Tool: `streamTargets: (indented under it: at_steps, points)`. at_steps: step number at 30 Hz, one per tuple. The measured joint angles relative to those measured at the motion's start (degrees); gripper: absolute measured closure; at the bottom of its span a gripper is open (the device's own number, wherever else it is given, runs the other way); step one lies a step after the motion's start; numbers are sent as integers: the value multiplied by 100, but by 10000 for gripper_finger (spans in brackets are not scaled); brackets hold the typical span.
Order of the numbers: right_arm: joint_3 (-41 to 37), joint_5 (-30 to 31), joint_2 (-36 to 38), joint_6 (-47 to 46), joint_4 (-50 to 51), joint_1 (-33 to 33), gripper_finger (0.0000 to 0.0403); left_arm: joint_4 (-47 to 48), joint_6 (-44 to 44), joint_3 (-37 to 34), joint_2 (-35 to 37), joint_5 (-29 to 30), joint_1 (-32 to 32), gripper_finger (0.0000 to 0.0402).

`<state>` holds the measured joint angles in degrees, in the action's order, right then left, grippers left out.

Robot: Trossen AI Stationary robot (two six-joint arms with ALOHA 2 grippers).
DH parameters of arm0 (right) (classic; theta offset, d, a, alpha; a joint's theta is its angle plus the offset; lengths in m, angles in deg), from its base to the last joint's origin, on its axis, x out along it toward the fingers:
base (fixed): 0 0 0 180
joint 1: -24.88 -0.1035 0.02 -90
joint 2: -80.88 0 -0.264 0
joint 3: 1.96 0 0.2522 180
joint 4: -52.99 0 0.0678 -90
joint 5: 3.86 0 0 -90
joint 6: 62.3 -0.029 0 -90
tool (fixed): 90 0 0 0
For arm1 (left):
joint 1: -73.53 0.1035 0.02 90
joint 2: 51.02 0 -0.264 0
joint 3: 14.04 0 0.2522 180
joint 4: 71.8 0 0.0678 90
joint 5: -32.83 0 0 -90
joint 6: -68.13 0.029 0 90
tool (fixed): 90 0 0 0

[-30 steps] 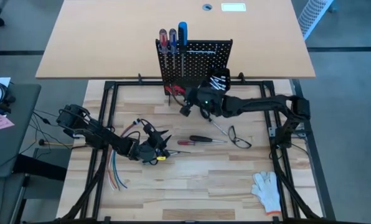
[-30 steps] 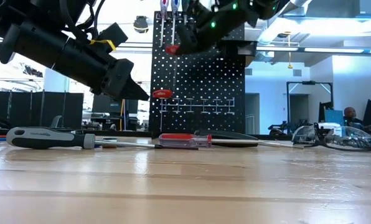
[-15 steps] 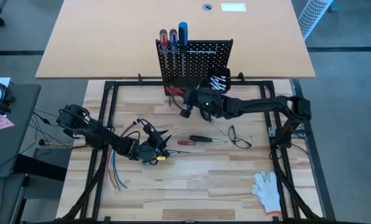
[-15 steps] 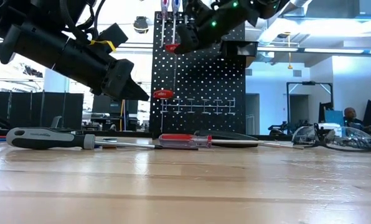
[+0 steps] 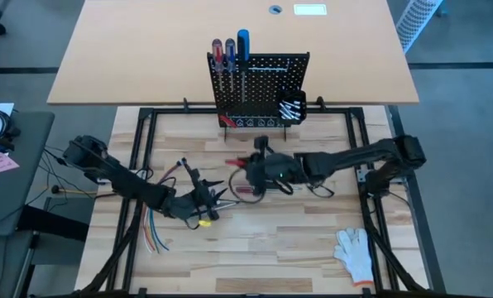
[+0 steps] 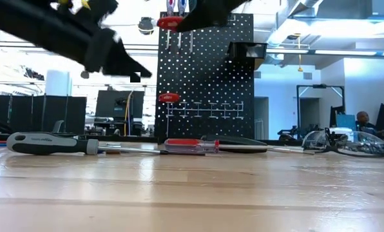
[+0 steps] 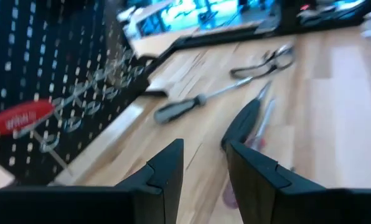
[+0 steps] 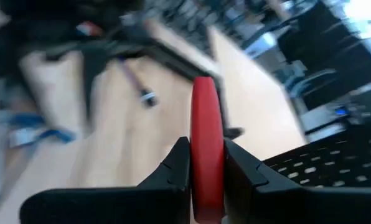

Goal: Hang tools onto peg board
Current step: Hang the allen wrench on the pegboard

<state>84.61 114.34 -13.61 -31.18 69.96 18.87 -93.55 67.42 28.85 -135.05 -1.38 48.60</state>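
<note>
I count three screwdrivers hanging on the peg board (image 5: pixel 259 83): a red-handled one (image 5: pixel 216 48), a second red-handled one (image 5: pixel 229 48) beside it, and a blue-handled one (image 5: pixel 243 43). Lower on the board, the low view shows a red handle (image 6: pixel 169 97) hanging, and the small bin (image 5: pixel 292 108) at its lower right holds several silver bits; I cannot count them.

On the table (image 5: pixel 313 240) lie four more screwdrivers: three with black or grey-black handles (image 6: pixel 47 143) and a red-handled one (image 6: pixel 191 145). One pair of safety glasses (image 6: pixel 346 142) rests near the right arm, one white glove (image 5: pixel 356 252) at the near right corner, and one bundle of coloured wires (image 5: pixel 153 232) by the left arm.

My right gripper (image 5: pixel 248 166) is over the middle of the table, well in front of the board. Its fingers (image 8: pixel 173 171) are clamped on a red-handled tool (image 8: pixel 206 149), which stands between them in the wrist view; I cannot tell what kind of tool it is.

My left gripper (image 5: pixel 212 199) hovers near the wires, fingers (image 7: pixel 167 171) apart and holding nothing. Three of the table screwdrivers lie ahead of them, not touching.
</note>
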Motion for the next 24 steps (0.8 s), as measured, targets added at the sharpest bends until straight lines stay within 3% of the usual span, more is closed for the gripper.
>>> streamTargets:
  at_steps: [4,9,11,19,24]
  points:
    - [-225,-598,62,-682,557,-281,348,-175,492,0,252,-62,-190,283]
    - [-887,-916,47,-1225,195,-413,348,-742,1395,0,299,-1115,-286,283]
    - [-1123,-915,47,-1348,-179,-413,348,-900,1495,2,299,-1258,-277,283]
    - [-1462,-1094,44,-1453,-991,-421,348,-908,868,13,277,-1377,-5,236]
    - [-1470,-1162,44,-1467,-1118,-447,348,-944,272,17,220,-1832,333,199]
